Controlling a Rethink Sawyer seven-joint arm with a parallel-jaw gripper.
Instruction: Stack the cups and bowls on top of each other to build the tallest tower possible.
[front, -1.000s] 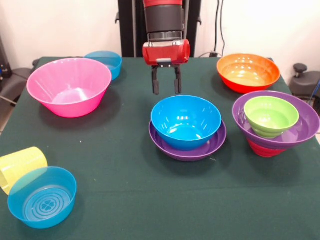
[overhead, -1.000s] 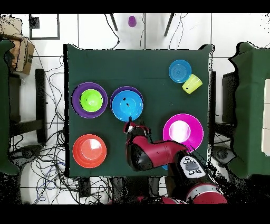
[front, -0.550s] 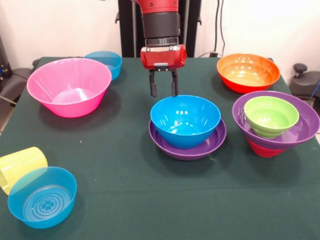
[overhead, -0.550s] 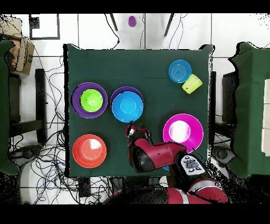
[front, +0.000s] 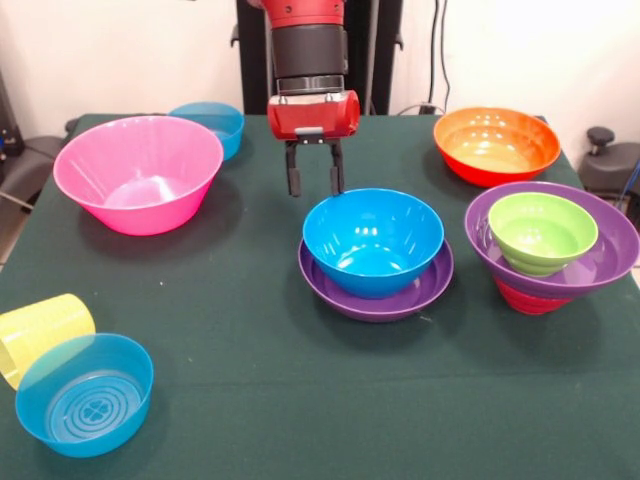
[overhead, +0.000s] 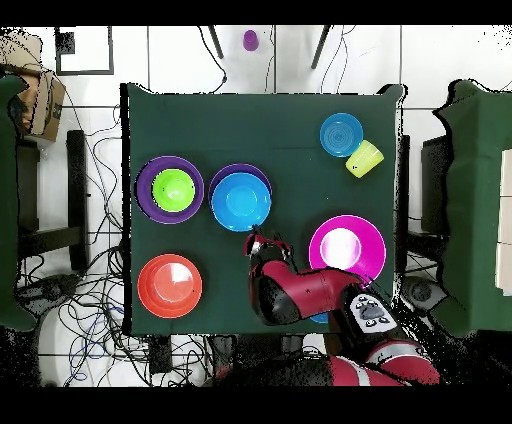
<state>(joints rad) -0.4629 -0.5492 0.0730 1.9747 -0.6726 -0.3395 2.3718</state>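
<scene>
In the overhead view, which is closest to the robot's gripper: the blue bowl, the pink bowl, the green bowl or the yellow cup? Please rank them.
From the gripper:
1. Blue bowl, just above it.
2. Pink bowl, to the right.
3. Green bowl, upper left.
4. Yellow cup, upper right, farthest.

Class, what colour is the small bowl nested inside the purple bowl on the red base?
Green bowl; the front view shows it best.

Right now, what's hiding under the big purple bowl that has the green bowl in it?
A red bowl sits under the purple bowl; only its ribbed lower side shows. The green bowl rests inside on top. The red bowl's rim and inside are covered.
</scene>
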